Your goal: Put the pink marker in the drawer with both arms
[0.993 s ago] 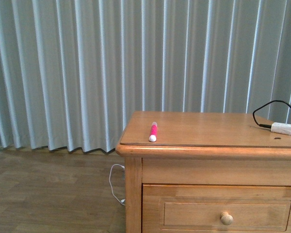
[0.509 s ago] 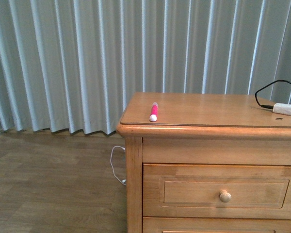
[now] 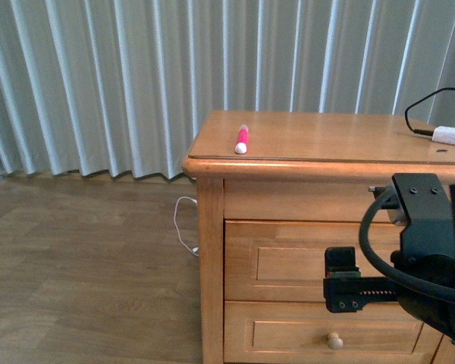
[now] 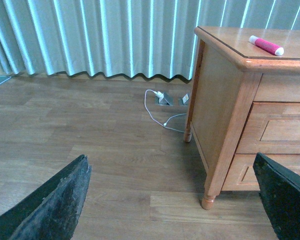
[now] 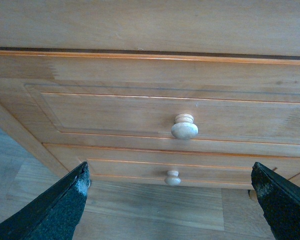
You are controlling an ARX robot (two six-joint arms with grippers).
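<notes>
My right pincer [image 5: 169, 167] is wide open, facing the knob [image 5: 184, 127] of the shut drawer [image 5: 105, 112] so I can pull it. My left pincer [image 4: 171, 159] is wide open too, holding nothing. The pink marker [image 3: 242, 140] lies on the dresser [image 3: 318, 136] top, near its corner

The right arm [image 3: 432, 250] is bulky matt black, its boxy housing dotted with small screws, with a thick black cable [image 3: 366, 243] looping beside it. The right end effector [image 3: 341, 282] carries a toothed rail. The left end effector [image 4: 172, 200] has rough, grainy black fingers [image 4: 50, 205].
</notes>
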